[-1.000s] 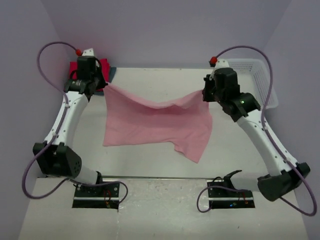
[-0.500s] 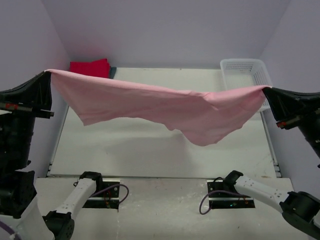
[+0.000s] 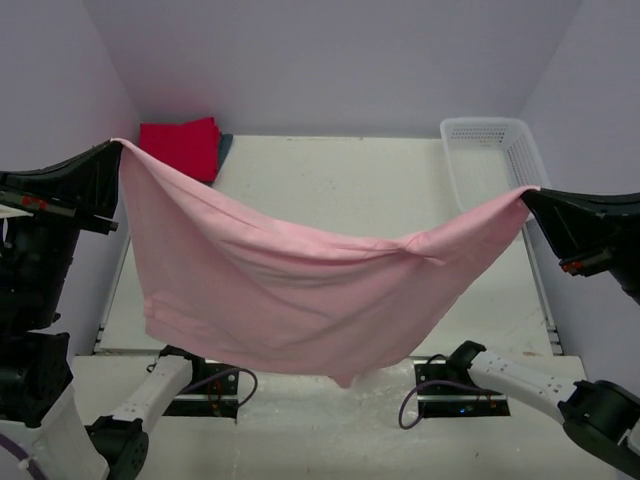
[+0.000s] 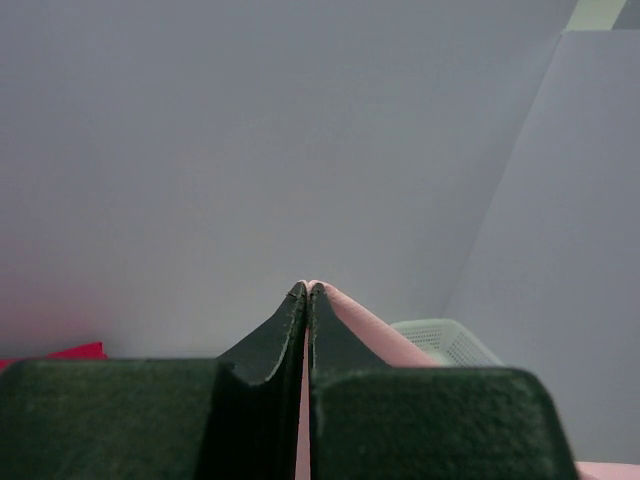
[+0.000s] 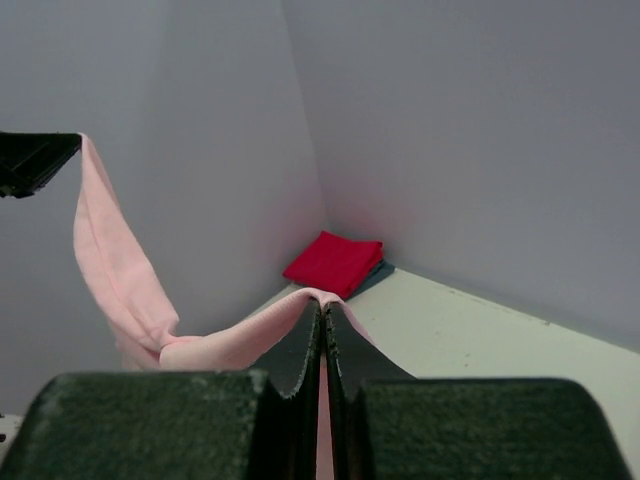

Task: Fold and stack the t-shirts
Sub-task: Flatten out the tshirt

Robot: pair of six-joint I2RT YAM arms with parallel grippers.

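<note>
The pale pink t-shirt (image 3: 290, 300) hangs in the air, stretched between both grippers and sagging in the middle over the table's near edge. My left gripper (image 3: 118, 146) is shut on one corner of it, high at the left. At the right, my right gripper (image 3: 528, 192) is shut on the opposite corner. Pink cloth (image 4: 303, 420) shows between the left jaws, and pink cloth (image 5: 321, 395) between the right ones. A folded crimson-red t-shirt (image 3: 182, 146) lies at the table's back left corner on a dark teal one (image 3: 225, 146); the red t-shirt (image 5: 334, 262) also shows in the right wrist view.
A white mesh basket (image 3: 488, 152) stands at the back right of the table (image 3: 340, 190). Lavender walls close in the back and both sides. The arm bases and cables sit on the near edge, below the hanging shirt.
Both grippers have lifted the pink shirt off the table and pulled it wide apart toward the camera. In the last half second it has come nearer and sags lower.
</note>
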